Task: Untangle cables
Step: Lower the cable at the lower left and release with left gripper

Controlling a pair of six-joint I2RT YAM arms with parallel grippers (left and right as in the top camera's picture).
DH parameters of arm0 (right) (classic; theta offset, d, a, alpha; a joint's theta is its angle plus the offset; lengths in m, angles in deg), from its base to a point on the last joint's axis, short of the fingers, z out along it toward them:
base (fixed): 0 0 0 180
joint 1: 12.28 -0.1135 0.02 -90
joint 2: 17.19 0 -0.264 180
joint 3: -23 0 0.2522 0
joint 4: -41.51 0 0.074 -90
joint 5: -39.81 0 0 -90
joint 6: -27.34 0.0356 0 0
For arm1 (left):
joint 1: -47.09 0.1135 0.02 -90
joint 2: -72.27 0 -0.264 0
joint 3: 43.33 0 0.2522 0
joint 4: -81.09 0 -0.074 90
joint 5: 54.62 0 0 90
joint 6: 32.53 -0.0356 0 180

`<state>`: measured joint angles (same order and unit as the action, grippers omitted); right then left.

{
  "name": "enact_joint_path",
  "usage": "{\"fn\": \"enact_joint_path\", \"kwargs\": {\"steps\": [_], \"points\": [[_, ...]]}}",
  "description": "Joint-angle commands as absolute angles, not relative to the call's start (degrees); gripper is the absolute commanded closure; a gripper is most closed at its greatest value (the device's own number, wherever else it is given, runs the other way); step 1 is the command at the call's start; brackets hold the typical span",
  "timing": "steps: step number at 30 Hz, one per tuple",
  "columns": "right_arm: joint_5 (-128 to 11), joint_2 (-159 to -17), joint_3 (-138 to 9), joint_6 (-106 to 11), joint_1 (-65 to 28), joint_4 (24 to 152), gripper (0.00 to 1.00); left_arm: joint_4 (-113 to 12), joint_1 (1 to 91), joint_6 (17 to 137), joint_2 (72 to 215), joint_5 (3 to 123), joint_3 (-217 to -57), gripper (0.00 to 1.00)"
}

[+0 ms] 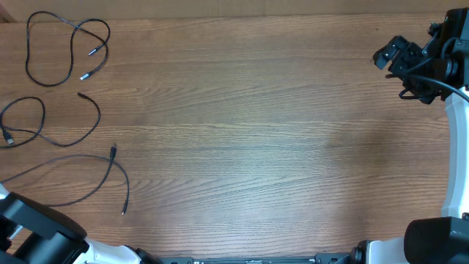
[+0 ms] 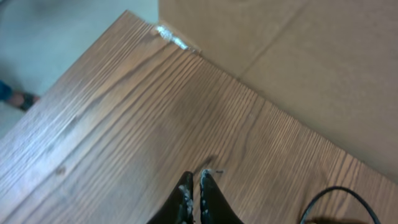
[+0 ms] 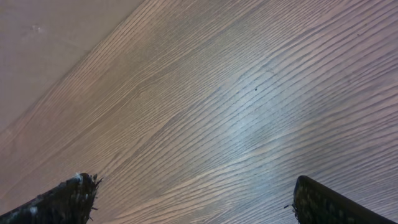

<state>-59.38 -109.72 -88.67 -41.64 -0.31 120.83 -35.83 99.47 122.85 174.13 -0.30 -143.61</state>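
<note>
Overhead shows the cables (image 1: pixel 98 111) lying as three separate loose strands along the left edge of the bench (image 1: pixel 256 132). The left pincer (image 2: pixel 198 190) is clenched on nothing, its tips together; the right pincer (image 3: pixel 193 183), near the far right corner, stands released wide over bare wood.

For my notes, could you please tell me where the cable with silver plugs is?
Overhead, the cable lies looped in the table's far left corner, just beyond another cable.
</note>
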Motion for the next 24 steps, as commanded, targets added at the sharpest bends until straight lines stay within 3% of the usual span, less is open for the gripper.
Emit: {"fn": "enact_joint_path", "kwargs": {"steps": [1,5,9,10,12,13,18,20,22,23,24], "points": [[-59.6,-109.6,-89.5,-41.4,-0.4,120.5,0.0,-36.9,101.0,115.1,176.3,-2.5,-143.3,0.96],[-59.6,-109.6,-89.5,-41.4,-0.4,120.5,0.0,-38.8,102.6,114.0,178.6,-3.0,-143.3,0.95],[-59.6,-109.6,-89.5,-41.4,-0.4,120.5,0.0,-42.6,104.1,105.1,180.7,-1.7,-143.3,0.95],[-59.6,-109.6,-89.5,-41.4,-0.4,120.5,0.0,-42.6,104.4,104.8,181.2,-0.8,-143.3,0.88],[-59.6,-109.6,-89.5,-41.4,-0.4,120.5,0.0,-43.3,104.6,104.8,181.7,2.6,-143.3,0.61],[-59.6,-109.6,-89.5,-41.4,-0.4,120.5,0.0,-43.7,104.5,104.8,181.9,5.0,-143.3,0.55],[-59.6,-109.6,-89.5,-41.4,-0.4,120.5,0.0,-46.9,104.1,100.2,182.0,20.1,-143.3,0.57],[-59.6,-109.6,-89.5,-41.4,-0.4,120.5,0.0,-48.1,103.7,96.4,182.6,25.0,-143.3,0.51],[-59.6,-109.6,-89.5,-41.4,-0.4,120.5,0.0,-48.6,103.4,94.5,183.6,24.3,-143.3,0.38],[-59.6,-109.6,-89.5,-41.4,-0.4,120.5,0.0,-49.0,103.4,93.8,184.5,22.7,-143.3,0.23],[-59.6,-109.6,-89.5,-41.4,-0.4,120.5,0.0,-49.3,103.4,93.0,185.2,21.5,-143.3,0.14]]}}
